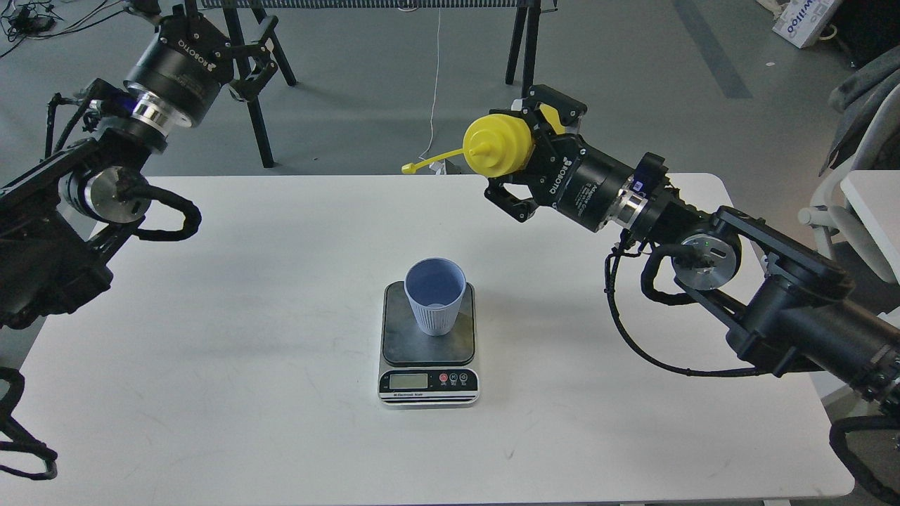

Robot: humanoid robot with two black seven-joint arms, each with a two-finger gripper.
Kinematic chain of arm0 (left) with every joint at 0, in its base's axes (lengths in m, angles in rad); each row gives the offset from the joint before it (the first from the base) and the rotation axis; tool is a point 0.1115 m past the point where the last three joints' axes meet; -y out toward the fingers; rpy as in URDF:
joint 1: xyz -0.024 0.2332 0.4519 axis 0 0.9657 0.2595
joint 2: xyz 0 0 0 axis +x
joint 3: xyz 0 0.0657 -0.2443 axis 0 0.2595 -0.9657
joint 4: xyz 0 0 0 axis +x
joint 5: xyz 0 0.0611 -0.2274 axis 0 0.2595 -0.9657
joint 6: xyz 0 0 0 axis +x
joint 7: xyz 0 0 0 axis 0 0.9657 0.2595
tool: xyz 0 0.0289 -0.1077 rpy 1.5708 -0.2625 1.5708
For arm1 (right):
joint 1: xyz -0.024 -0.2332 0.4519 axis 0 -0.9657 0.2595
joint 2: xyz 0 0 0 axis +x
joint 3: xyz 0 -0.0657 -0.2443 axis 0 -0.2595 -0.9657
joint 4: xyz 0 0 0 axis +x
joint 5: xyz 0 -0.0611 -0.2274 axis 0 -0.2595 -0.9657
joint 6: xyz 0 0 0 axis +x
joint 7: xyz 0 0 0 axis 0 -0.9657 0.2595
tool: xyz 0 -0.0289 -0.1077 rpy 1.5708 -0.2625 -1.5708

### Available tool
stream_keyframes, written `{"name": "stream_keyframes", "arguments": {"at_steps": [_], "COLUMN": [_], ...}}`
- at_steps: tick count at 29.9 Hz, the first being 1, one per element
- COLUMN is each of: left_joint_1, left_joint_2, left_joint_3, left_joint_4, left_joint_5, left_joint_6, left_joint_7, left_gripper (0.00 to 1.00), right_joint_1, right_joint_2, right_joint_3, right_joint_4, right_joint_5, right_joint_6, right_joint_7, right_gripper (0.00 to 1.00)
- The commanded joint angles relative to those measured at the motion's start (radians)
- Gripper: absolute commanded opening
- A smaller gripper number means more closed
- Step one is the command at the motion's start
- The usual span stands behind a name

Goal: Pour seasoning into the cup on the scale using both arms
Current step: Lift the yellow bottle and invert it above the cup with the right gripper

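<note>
The light-blue ribbed cup stands upright on the dark top plate of the scale at the table's middle. My right gripper is shut on the yellow seasoning bottle and holds it in the air, up and right of the cup. The bottle is tipped on its side, nozzle pointing left, its cap hanging on the tether at the left. My left gripper is raised high at the far left, beyond the table's back edge, fingers apart and empty.
The white table has a rounded back right corner. Black stand legs and a white cable are on the floor behind it. A white chair stands at the right.
</note>
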State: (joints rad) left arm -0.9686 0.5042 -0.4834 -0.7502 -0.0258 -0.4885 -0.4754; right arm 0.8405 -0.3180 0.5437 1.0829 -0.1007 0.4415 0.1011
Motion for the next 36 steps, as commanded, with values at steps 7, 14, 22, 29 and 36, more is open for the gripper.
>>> {"name": "stream_keyframes", "arguments": {"at_steps": [7, 14, 22, 29, 36], "left_joint_1": [-0.001, 0.001, 0.001, 0.002, 0.007], "left_joint_2": [0.001, 0.001, 0.002, 0.004, 0.016], "left_joint_3": [-0.021, -0.021, -0.038, -0.040, -0.043], "left_joint_4": [0.000, 0.000, 0.000, 0.000, 0.000], "left_joint_5": [0.000, 0.000, 0.000, -0.002, -0.002], "left_joint_6": [0.000, 0.000, 0.000, 0.000, 0.000], "left_joint_7": [0.001, 0.001, 0.001, 0.000, 0.000], "left_gripper": [1.00, 1.00, 1.00, 1.00, 1.00], "right_joint_1": [0.146, 0.230, 0.351, 0.425, 0.462], "right_joint_2": [0.011, 0.011, 0.011, 0.011, 0.023], "right_joint_3": [-0.140, -0.263, -0.396, -0.482, -0.573], "right_joint_4": [-0.003, 0.011, 0.008, 0.008, 0.003], "right_joint_5": [-0.066, -0.394, -0.530, -0.643, -0.735], "right_joint_6": [-0.185, -0.306, -0.348, -0.349, -0.365], "right_joint_7": [-0.004, -0.004, 0.003, 0.003, 0.009], "right_gripper": [0.44, 0.43, 0.44, 0.44, 0.43]}}
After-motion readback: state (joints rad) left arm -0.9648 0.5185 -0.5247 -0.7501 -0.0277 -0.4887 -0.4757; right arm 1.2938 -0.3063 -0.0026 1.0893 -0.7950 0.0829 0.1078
